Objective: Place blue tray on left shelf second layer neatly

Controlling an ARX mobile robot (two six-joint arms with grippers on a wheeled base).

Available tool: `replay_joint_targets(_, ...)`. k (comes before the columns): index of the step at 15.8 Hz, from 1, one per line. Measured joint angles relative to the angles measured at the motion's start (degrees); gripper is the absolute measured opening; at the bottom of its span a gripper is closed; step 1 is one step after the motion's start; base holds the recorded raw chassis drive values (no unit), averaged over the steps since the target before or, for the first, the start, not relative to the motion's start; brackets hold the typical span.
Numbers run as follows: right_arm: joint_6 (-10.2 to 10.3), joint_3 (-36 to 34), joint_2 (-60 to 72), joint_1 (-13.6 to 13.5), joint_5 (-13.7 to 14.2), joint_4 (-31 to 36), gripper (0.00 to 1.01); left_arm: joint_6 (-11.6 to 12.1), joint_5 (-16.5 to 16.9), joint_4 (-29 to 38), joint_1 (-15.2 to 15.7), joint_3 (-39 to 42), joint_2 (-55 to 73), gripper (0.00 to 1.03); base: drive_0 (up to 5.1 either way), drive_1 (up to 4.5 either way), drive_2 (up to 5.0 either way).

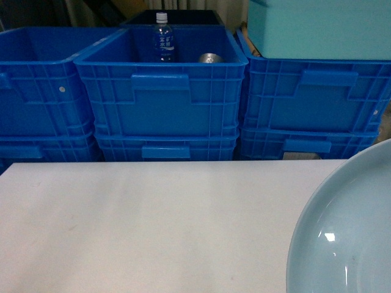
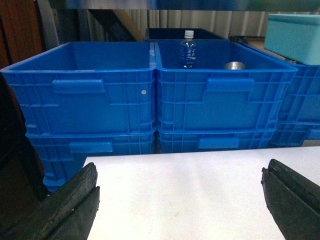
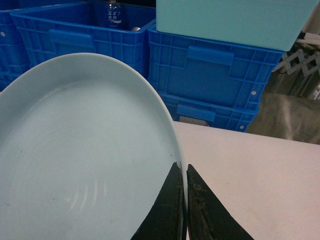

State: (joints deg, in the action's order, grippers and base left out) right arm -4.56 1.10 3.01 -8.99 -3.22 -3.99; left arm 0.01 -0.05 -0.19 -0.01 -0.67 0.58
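Head view
Table (image 1: pixel 153 226): white top across the lower part of the view.
Tray (image 1: pixel 348 235): pale blue, round, at the lower right corner, over the table's right end; only part of it shows.
Crates (image 1: pixel 162 101): deep blue, stacked two high in a row just behind the table's far edge.
Bottle (image 1: pixel 162 38): upright inside the middle top crate, with a metal can (image 1: pixel 210 58) beside it.
Teal box (image 1: pixel 321 27): sits on the right top crate.
Grippers: neither shows here.

Left wrist view
Left gripper (image 2: pixel 182 205): spread wide, one finger (image 2: pixel 70 207) at each lower corner, nothing between them, over the table (image 2: pixel 190 185).
Crates (image 2: pixel 220 105): behind the table's far edge; bottle (image 2: pixel 188 48) and can (image 2: pixel 233 65) in the right top one.
Teal box (image 2: pixel 295 35): at upper right.

Right wrist view
Right gripper (image 3: pixel 183 200): fingers nearly together, pinching the tray's rim between them.
Tray (image 3: pixel 85 160): fills the left of the view, tilted, its rim held at the near right edge, above the table (image 3: pixel 255 180).
Crates (image 3: pixel 210 75): behind the table, teal box (image 3: pixel 235 20) on top.
Shelf: cannot be made out in any view.
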Motion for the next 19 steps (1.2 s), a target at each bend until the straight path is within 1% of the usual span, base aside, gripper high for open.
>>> replay_joint_targets(19,0.0,0.0,0.0,0.0,0.0,0.0,0.02,0.0,0.0,0.0,0.0,0.0,0.0,0.98,-1.0,-1.04,-1.0)
